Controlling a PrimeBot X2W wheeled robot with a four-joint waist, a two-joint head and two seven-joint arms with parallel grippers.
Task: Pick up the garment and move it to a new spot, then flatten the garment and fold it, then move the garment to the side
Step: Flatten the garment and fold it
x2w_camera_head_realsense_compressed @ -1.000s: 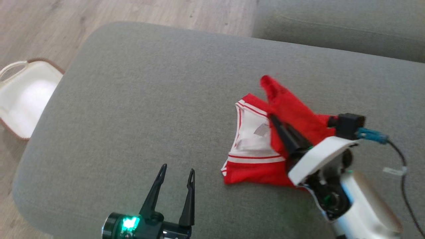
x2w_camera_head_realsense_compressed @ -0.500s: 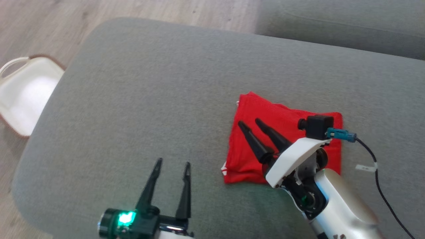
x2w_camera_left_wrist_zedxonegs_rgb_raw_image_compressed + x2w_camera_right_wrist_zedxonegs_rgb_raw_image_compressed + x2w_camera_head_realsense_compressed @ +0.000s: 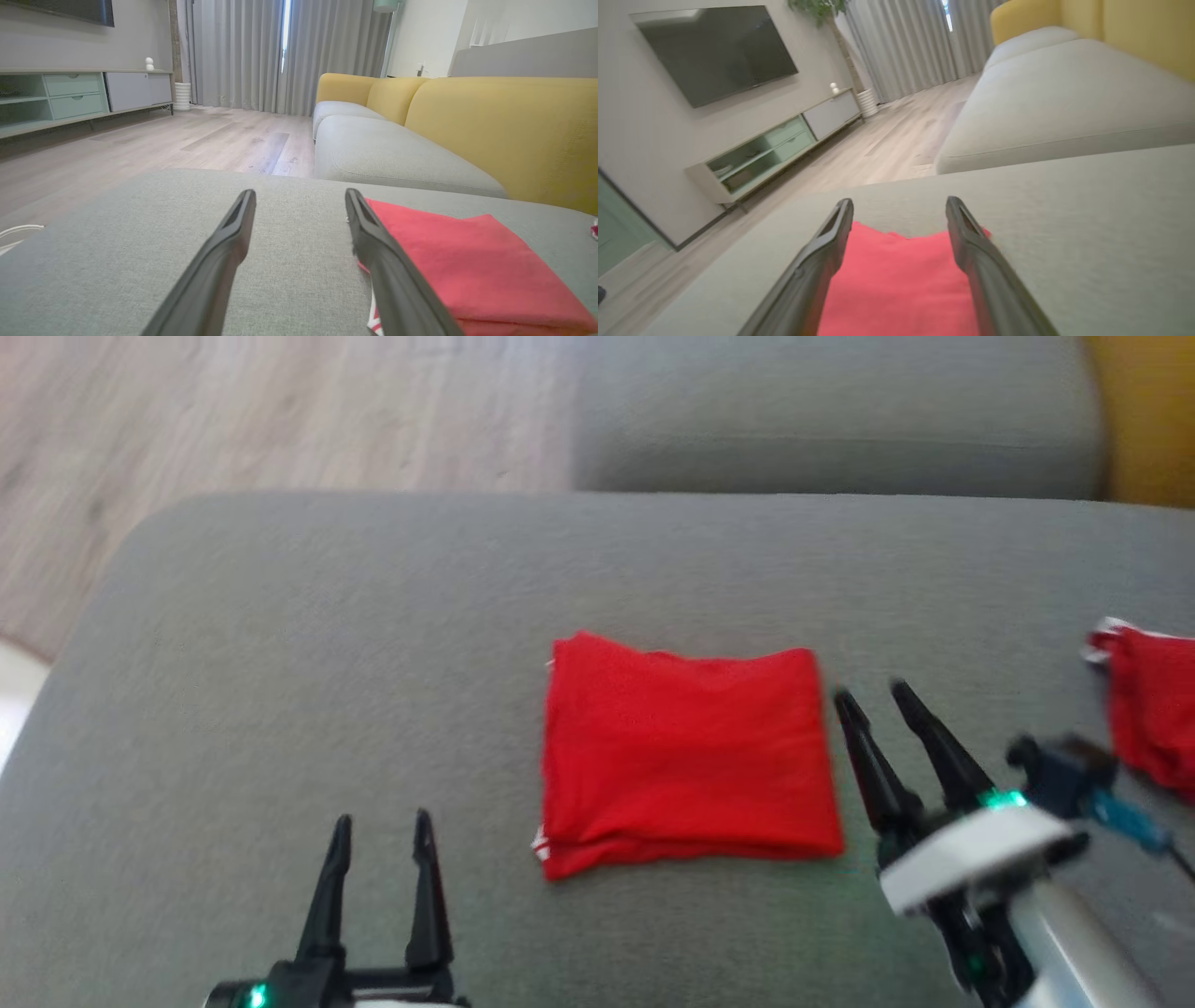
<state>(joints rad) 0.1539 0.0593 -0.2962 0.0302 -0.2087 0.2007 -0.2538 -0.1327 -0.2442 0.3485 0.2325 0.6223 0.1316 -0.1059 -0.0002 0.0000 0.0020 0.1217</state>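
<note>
- Squarely in the middle of the broad grey fabric cushion [image 3: 373, 616] lies the folded red fabric garment [image 3: 686, 756], a flat stacked rectangle that neither gripper touches; its layered edges face the robot, with a sliver of white trim [image 3: 540, 845] at the near left corner
- its long axis runs across the robot, left to right, with the shorter edges at the left and right; the far edge looks like the smooth fold, though blur leaves that unsure
- the right gripper [image 3: 870, 693], two long dark fingers spread wide and holding nothing, stands just beside the right short edge; the garment lies to its left, and the fingers lean forward and a little leftward, so in the right wrist view the garment [image 3: 901, 284] shows low between them
- the left gripper [image 3: 383, 819], likewise spread and empty, sits nearer the robot and well apart from the left short edge; in the left wrist view the garment [image 3: 472, 266] lies off to the right of its fingers
- the right arm is the nearer, so the move to the side probably falls to it, likely with a grasp at that right short edge
- a second red cloth [image 3: 1153, 709], crumpled, lies at the right rim of the head view, beyond the right gripper; a shift that way would have to stop short of it
</note>
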